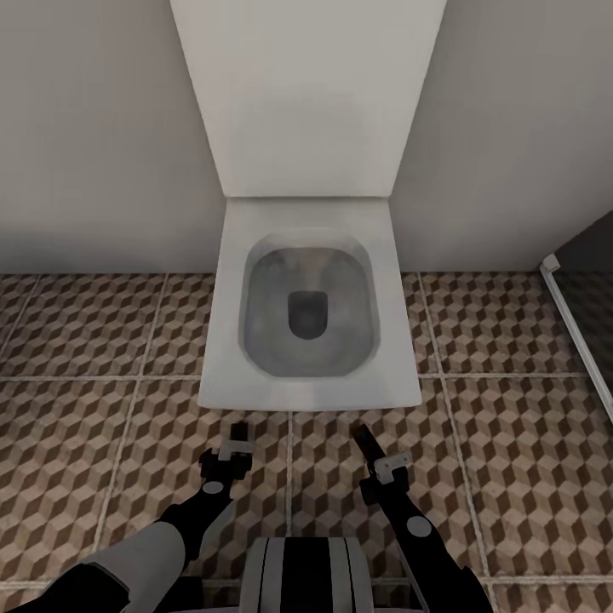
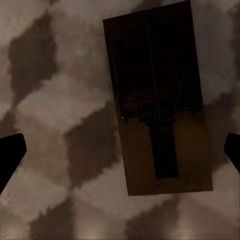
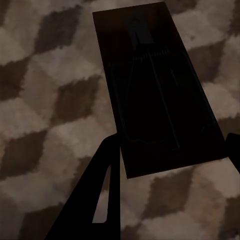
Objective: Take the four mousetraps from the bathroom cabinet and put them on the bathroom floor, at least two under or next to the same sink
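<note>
Two grippers hang low over the floor. The left gripper (image 2: 120, 150) has its dark fingers spread wide, and one flat brown wooden mousetrap with dark wire (image 2: 155, 100) lies between them on the tiles, not clasped. The right gripper (image 3: 172, 165) is likewise parted beside a second, darker mousetrap (image 3: 157, 90); contact I cannot judge. Beneath lies the cube-patterned brown, beige and cream tiled bathroom floor (image 1: 511, 443). Ahead stands one white square toilet (image 1: 311, 315) against a pale wall (image 1: 94, 128).
</note>
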### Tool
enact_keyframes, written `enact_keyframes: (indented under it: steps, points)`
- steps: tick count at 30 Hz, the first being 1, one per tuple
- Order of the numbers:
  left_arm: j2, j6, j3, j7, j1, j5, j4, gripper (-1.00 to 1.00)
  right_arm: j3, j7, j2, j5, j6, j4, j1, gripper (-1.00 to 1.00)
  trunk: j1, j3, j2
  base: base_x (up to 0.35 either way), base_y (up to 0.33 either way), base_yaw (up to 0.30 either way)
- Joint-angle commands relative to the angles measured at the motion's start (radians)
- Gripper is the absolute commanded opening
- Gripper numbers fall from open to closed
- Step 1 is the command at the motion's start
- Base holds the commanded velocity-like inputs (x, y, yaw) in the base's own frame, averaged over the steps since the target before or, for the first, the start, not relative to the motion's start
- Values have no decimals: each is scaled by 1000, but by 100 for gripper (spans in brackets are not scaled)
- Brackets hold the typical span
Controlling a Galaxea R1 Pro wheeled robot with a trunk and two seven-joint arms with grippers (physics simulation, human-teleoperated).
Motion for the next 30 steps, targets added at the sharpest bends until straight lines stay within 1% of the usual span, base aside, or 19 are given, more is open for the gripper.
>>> enact_keyframes:
  steps: [1, 20, 21, 30]
  points:
    - [0, -4, -9, 4, -1, 10, 1, 100, -2, 5, 1, 7, 1, -1, 0, -100, 0, 0, 0, 0, 0, 0]
    - [0, -3, -9, 4, 0, 10, 1, 100, -2, 5, 1, 8, 1, -1, 0, -100, 0, 0, 0, 0, 0, 0]
    - [0, -3, -9, 4, 0, 10, 1, 100, -2, 5, 1, 8, 0, -1, 0, 100, 0, 0, 0, 0, 0, 0]
    - [0, -3, -9, 4, 0, 10, 1, 100, -2, 5, 1, 9, -1, -1, 0, 100, 0, 0, 0, 0, 0, 0]
